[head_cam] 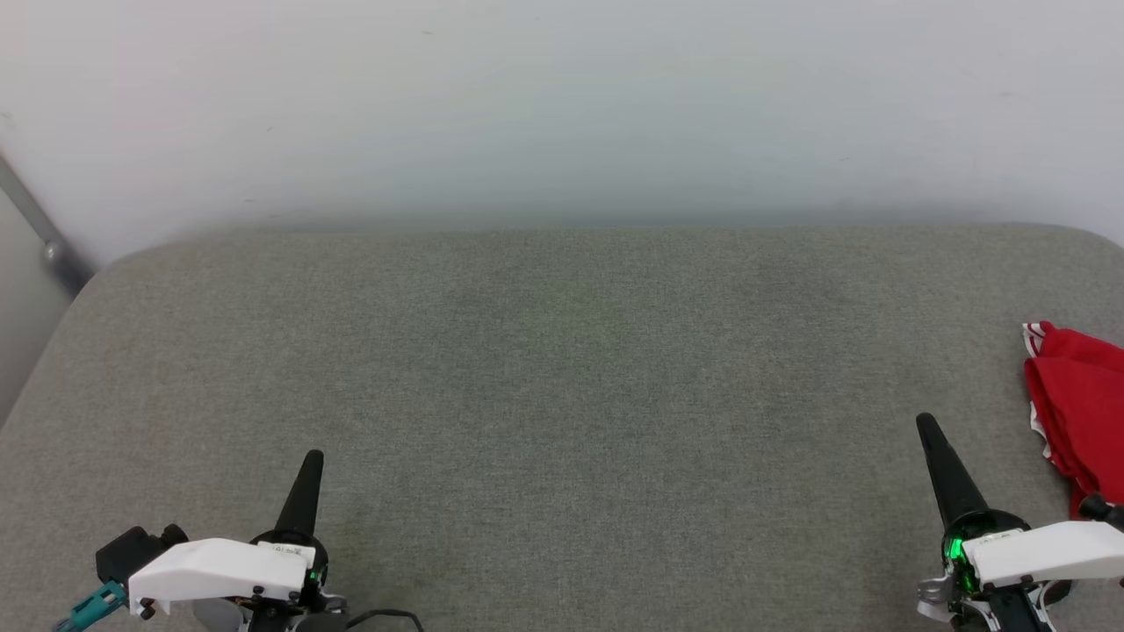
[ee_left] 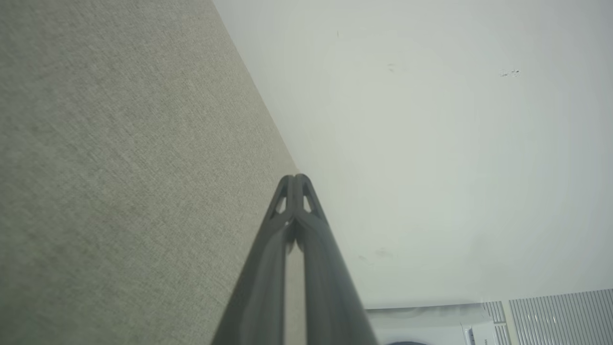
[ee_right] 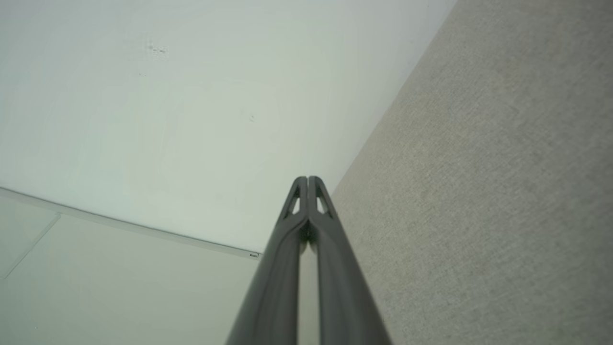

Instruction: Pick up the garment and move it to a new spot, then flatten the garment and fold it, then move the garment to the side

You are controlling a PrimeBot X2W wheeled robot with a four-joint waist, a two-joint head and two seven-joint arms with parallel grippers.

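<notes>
The left hand point(head_cam: 312, 458) is seen at the lower left of the head view, its two dark fingers pressed together into a single point and nothing gripped between them. In the left wrist view the same hand point(ee_left: 295, 178) is shown clenched, tips touching, held above the bench point(ee_left: 119, 167) with the wall point(ee_left: 431, 143) beyond. The right hand point(head_cam: 927, 423) is seen at the lower right of the head view, likewise clenched on nothing, a green light lit at its base. In the right wrist view its point(ee_right: 307, 179) tips are closed against each other, with the bench point(ee_right: 479, 191) on one side and the wall point(ee_right: 167, 120) on the other.

The garment point(head_cam: 1078, 395) is found just right of the right hand, near but apart from its fingers. It lies folded on the bench point(head_cam: 562, 395) at the right edge of the head view, where it is cut off by the frame. Red cloth and red-white striped trim along its left edge can be made out. The pale wall point(head_cam: 562, 105) rises behind the bench.
</notes>
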